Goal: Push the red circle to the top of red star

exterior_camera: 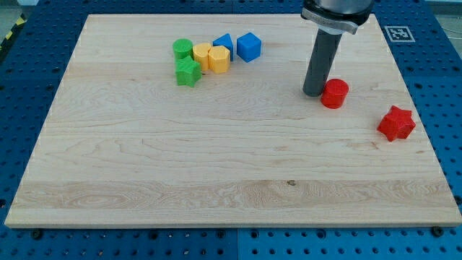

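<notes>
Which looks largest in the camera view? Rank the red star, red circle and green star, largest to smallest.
1. red star, the largest
2. red circle, just right of my tip
3. green star, the smallest

The red star sits nearest the view's bottom, so closeness may flatter it.

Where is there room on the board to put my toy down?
The whole bottom half of the wooden board is bare. So is the left side below the green star. It is crowded at the top, around the yellow block, and by my tip beside the red circle.

No readable words, numbers or brands anywhere, only a black-and-white fiducial marker tag (396, 33), on the blue pegboard, beside the worktop's top right corner
</notes>
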### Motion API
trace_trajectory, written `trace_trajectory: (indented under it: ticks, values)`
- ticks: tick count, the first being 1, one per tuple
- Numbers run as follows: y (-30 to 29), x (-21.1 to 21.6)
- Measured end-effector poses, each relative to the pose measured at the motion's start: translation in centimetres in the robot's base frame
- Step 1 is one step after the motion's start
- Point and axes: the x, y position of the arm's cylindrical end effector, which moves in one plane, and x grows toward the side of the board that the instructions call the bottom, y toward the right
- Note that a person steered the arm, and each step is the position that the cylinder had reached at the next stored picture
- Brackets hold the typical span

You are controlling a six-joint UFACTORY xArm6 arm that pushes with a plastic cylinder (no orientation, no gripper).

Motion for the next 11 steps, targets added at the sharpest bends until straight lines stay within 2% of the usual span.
trace_trajectory:
  ticks: [5,8,11]
  values:
    - [1.6,1.6]
    - [6.0,1.6]
    - [7.9,1.6]
